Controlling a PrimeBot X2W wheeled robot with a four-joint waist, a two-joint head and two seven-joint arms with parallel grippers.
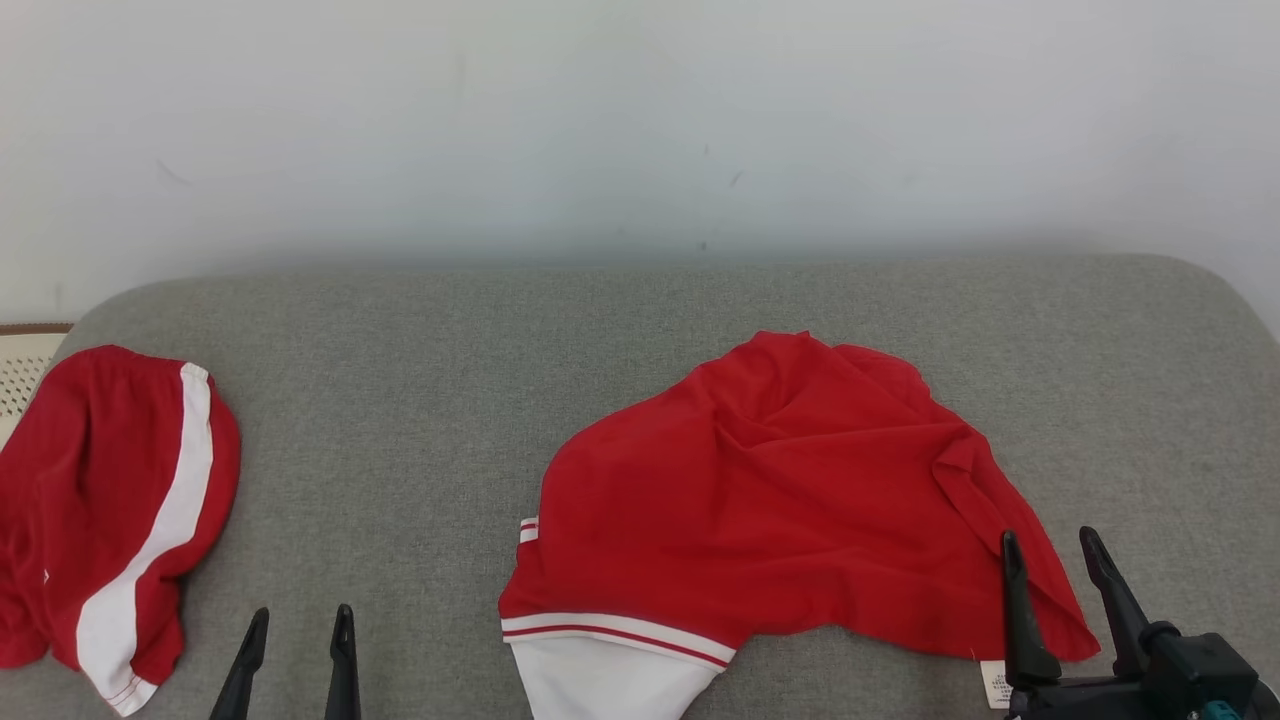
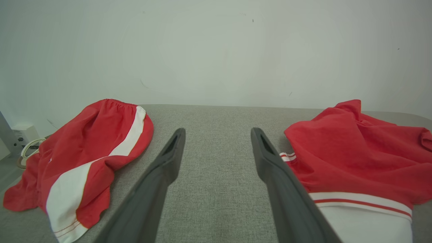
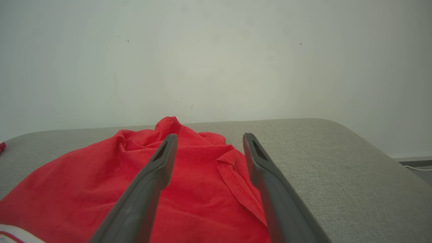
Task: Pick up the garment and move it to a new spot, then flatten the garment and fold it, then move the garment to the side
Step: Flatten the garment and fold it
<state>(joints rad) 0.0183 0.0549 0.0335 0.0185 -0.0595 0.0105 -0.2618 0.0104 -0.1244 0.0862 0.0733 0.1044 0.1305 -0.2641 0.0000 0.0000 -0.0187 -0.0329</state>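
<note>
A crumpled red garment [image 1: 780,500] with white trim lies on the grey cushioned surface [image 1: 420,400], right of centre; it also appears at the right of the left wrist view [image 2: 354,152] and under the fingers in the right wrist view [image 3: 189,189]. My right gripper [image 1: 1050,550] stands open over the garment's right edge, with nothing between its fingers [image 3: 158,162]. My left gripper [image 1: 300,625] is open near the front edge, over bare fabric between the two garments [image 2: 217,133].
A second red garment with a white stripe [image 1: 110,510] lies at the far left, hanging over the edge [image 2: 84,158]. A white wall [image 1: 640,130] rises behind the surface. The surface's rounded right corner [image 3: 371,158] drops off to the floor.
</note>
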